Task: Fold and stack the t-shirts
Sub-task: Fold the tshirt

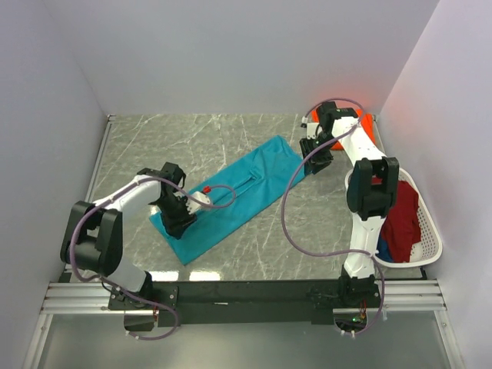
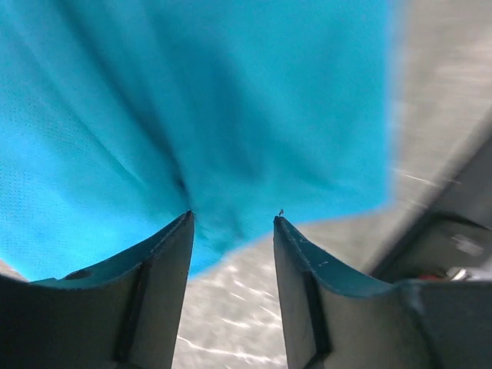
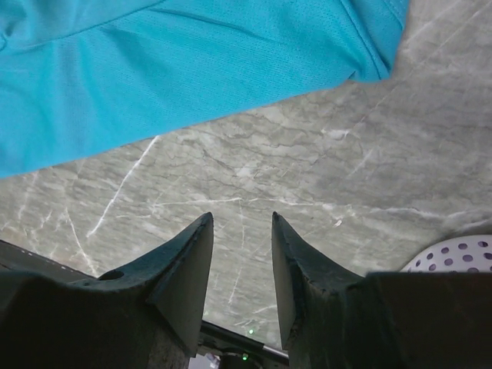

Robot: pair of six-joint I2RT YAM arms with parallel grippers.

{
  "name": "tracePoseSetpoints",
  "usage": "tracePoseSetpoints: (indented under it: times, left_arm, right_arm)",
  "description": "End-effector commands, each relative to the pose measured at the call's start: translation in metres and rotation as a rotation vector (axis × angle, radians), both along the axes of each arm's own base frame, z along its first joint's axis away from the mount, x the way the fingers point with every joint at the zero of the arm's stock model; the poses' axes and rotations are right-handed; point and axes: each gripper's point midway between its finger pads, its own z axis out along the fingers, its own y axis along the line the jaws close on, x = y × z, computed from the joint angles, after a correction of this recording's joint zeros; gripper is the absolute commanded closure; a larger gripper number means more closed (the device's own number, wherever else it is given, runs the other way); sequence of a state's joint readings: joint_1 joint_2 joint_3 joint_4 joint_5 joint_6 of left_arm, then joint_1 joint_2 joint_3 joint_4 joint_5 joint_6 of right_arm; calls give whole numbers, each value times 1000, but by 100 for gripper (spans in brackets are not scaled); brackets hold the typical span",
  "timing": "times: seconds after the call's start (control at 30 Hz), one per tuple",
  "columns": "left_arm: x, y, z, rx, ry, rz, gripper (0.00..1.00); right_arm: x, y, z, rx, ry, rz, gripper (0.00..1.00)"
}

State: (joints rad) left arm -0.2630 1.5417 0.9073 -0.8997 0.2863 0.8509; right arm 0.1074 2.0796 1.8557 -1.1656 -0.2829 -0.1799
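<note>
The teal t-shirt (image 1: 244, 187) lies as a long slanted band across the middle of the table (image 1: 192, 138), its near end by my left arm and its far end by my right. My left gripper (image 2: 233, 219) has its fingers parted, with the shirt's edge sagging into the gap and bare table below it; nothing looks pinched, though that wrist view is smeared and I can't rule out cloth catching one pad. My right gripper (image 3: 241, 219) is parted too and holds nothing; through the gap I see only marble, with the shirt's far corner just beyond the tips. Farther out, an orange t-shirt (image 1: 367, 123) sits in the far right corner, and dark red cloth (image 1: 401, 219) fills the white basket (image 1: 430, 231) (blue peeks out beneath it). I judge the teal shirt is mid-fold, already narrowed lengthwise. The next move calls for my left gripper to leave the near end lying and move over to the far end, where my right one waits; then one end is carried over the other, keeping the edges level.
</note>
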Motion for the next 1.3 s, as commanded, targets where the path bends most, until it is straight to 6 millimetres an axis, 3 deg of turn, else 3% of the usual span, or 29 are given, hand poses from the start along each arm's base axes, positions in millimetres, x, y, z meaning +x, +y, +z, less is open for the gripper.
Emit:
tracePoseSetpoints:
  times: [0.0,0.13,0.2,0.23,0.3,0.33,0.37,0.43,0.57,0.67,0.8,0.9,0.97,1.17,1.27]
  left_arm:
    - [-14,-27,48,-148,45,-55,48]
    - [45,-71,99,-337,-69,-23,45]
    - [71,-90,112,-404,-87,54,45]
    - [97,-108,123,-474,-105,62,45]
    - [115,-133,132,-539,-61,118,42]
    - [144,-149,138,-585,-79,135,42]
    - [151,-164,145,-641,-16,204,44]
    - [191,-193,152,-725,-49,253,48]
    - [228,-238,145,-795,28,466,60]
    - [247,-254,117,-767,43,567,71]
    - [268,-253,66,-677,11,697,81]
    - [275,-248,42,-636,8,755,87]
    - [281,-240,30,-605,-18,793,89]
    - [294,-202,-11,-469,-59,931,99]
    - [301,-179,-28,-418,-43,1016,99]
  right_arm:
    - [-4,-4,-11,-9,40,-1,57]
    - [1,5,-21,32,55,-12,61]
    - [4,7,-21,40,50,-22,62]
    - [7,10,-19,56,34,-23,63]
    - [10,10,-14,73,15,-32,63]
    - [12,10,-8,85,-6,-37,63]
    - [13,8,-6,97,-13,-45,63]
    - [16,5,3,119,-41,-64,64]
    - [11,-5,9,157,-37,-106,64]
    - [5,-12,6,160,-30,-119,64]
    - [0,-14,4,162,-28,-122,64]
    - [-1,-12,0,167,-16,-118,65]
    - [1,-22,1,169,-19,-144,65]
    - [2,-22,2,167,-19,-143,65]
    - [3,-24,2,162,-18,-146,65]
